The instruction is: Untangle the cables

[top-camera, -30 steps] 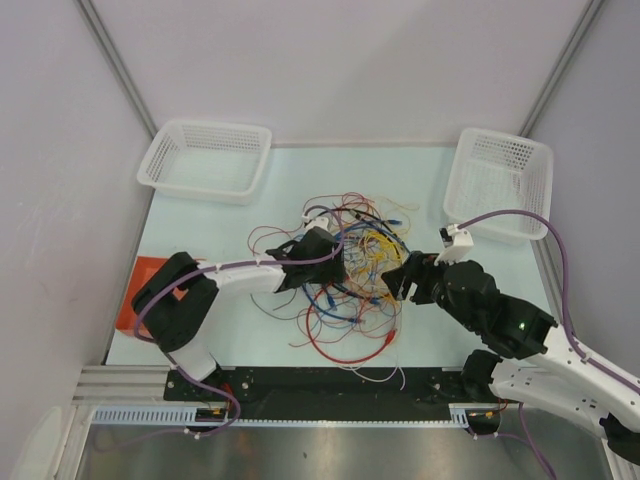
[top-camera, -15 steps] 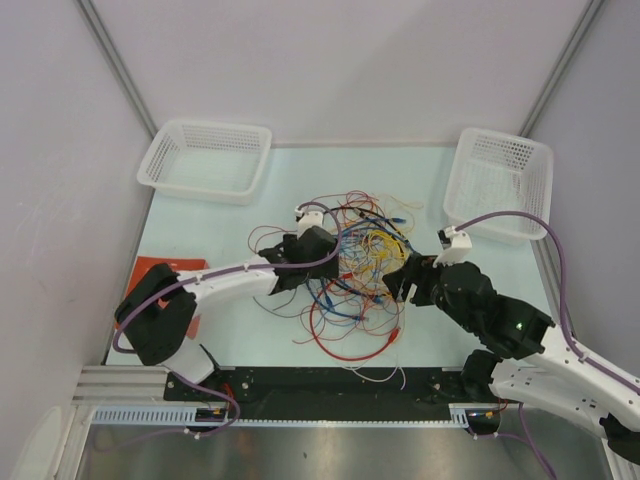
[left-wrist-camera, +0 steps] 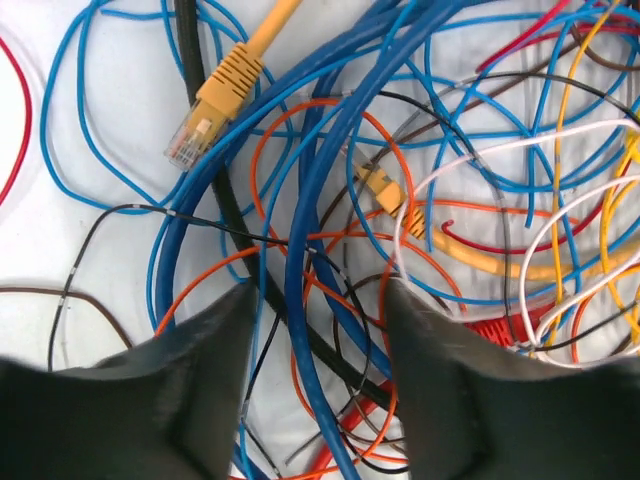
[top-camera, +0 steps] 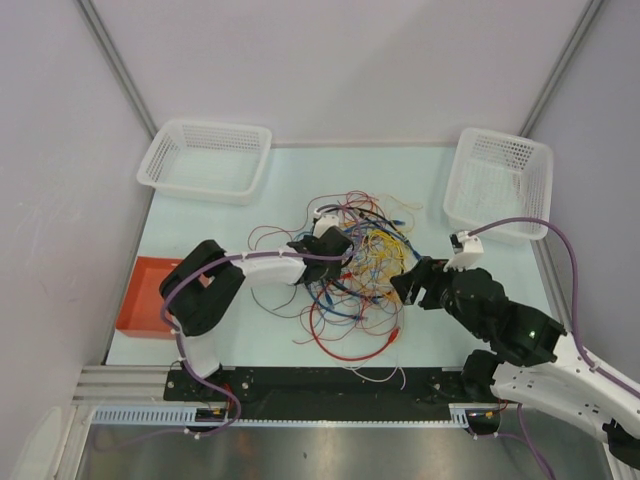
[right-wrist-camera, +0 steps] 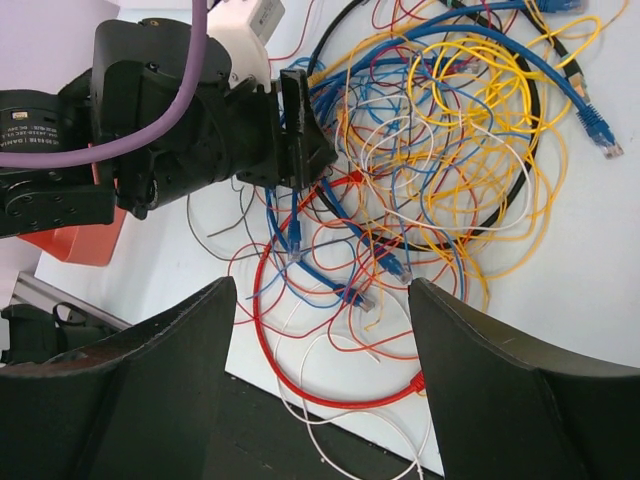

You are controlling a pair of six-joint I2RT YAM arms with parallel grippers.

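Compared with a second ago, the left gripper (left-wrist-camera: 315,290) is pushed further forward into the heap of cables (top-camera: 355,265), which is spread between both grippers. Its jaws are set apart and smooth, thick blue cables (left-wrist-camera: 300,250) are straddled but not yet pinched, so a pull seems to be prepared. The right gripper (right-wrist-camera: 322,288) is held wide and empty, with the heap ahead of it. Ahead-left of the left fingers a yellow ribbed network plug (left-wrist-camera: 215,100) is seen, then hair-thin orange and black wires.
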